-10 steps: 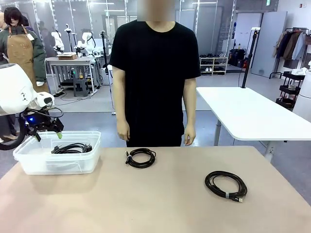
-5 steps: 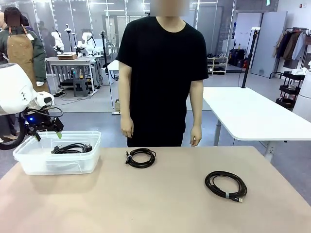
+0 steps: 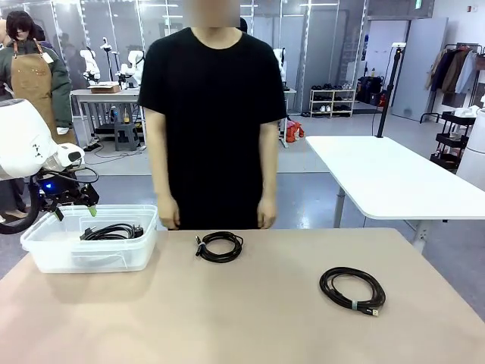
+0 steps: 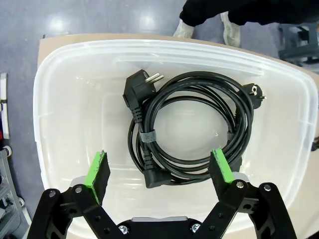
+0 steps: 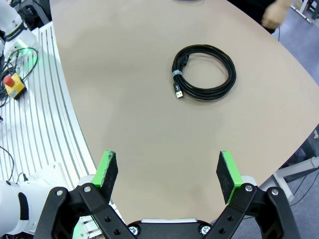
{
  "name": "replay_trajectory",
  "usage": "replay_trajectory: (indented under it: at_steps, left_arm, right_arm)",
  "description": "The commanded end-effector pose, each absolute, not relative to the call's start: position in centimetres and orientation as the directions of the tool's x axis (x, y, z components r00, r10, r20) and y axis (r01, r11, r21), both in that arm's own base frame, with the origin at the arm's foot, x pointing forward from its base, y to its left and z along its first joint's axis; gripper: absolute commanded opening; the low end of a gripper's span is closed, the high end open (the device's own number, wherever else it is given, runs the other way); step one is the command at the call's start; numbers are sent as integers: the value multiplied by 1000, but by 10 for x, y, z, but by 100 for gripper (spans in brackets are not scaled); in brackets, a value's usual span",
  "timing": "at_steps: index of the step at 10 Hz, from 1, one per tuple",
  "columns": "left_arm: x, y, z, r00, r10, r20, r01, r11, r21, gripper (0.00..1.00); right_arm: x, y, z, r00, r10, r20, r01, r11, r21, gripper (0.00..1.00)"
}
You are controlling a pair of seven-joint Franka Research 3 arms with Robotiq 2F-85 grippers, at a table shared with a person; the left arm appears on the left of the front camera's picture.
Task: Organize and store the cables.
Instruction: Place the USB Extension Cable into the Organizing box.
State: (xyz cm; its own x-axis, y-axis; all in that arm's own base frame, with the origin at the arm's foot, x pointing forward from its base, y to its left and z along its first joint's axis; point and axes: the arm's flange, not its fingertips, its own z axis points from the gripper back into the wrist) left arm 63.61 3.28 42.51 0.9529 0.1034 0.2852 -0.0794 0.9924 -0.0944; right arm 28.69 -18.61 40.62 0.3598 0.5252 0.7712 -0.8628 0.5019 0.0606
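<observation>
Black-shirted person (image 3: 214, 114) has shifted leftward behind unmoved cables (image 3: 220, 246).

First cable (image 3: 114, 230) in bin (image 3: 45, 256), table (image 3: 227, 318) left; second cable (image 3: 220, 258) centre; third cable (image 3: 352, 303) right, nearer.

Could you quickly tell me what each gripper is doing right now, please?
Left gripper: open, empty, over the cable in the bin.
Right gripper: open, empty, above the table.

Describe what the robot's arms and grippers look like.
The left arm is white and rounded, with a thick black hose and a blue light near the wrist. The left gripper and right gripper are black, two-fingered linkages with green pads.
</observation>
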Motion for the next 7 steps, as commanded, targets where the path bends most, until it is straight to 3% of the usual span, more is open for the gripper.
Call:
replay_trajectory:
  at_steps: [1, 3, 7]
  left_arm:
    - [636, 33, 425, 953, 103, 285, -79, 992, -94, 100]
    - [609, 27, 468, 928, -32, 371, 77, 991, -106, 100]
    - [479, 32, 495, 804, -327, 496, 402, 915, -49, 100]
  right_arm:
    - [288, -187, 407, 357, 513, 781, -862, 503, 63, 100]
    - [288, -187, 407, 357, 513, 781, -862, 503, 63, 100]
    - [288, -187, 407, 357, 513, 781, -862, 503, 63, 100]
